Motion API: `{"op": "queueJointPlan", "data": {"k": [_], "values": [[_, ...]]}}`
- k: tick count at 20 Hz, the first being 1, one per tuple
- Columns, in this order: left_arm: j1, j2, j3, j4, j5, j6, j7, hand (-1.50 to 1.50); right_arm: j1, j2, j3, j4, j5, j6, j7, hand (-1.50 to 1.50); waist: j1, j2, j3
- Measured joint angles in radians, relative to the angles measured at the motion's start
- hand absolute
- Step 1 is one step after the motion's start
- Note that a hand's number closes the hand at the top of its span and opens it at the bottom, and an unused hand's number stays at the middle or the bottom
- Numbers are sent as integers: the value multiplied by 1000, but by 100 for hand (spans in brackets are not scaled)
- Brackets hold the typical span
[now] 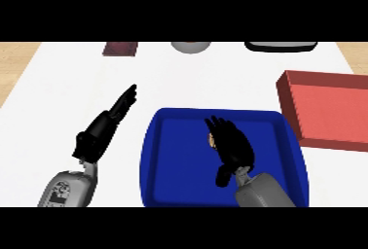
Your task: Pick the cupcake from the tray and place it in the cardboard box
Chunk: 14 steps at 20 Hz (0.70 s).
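The blue tray [169, 160] lies at the lower middle of the white counter. My right hand [231, 146] hangs over the tray's middle with its fingers straight, pointing away from me. A small brown sliver of the cupcake [211, 140] peeks out at the hand's left edge; the rest of it is hidden under the fingers. The red-walled box [327, 112] lies to the right of the tray, open at the top. My left hand [108, 126] rests open left of the tray, fingers stretched toward the far side.
A dark red block [120, 48], a grey round object [191, 46] and a black-and-white dish [281, 46] sit along the counter's far edge. The wooden floor shows at both upper corners.
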Motion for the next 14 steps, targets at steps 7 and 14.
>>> {"op": "queueJointPlan", "data": {"k": [7,14], "values": [[20,-3,12,-21,-7,-20,-1,0,-25,8,-23,77,51,-51,-36,-150,2,-10,-4],[16,-22,10,-23,-24,-17,6,0,-62,14,-50,140,70,-49,-69,150,1,-13,-6]]}}
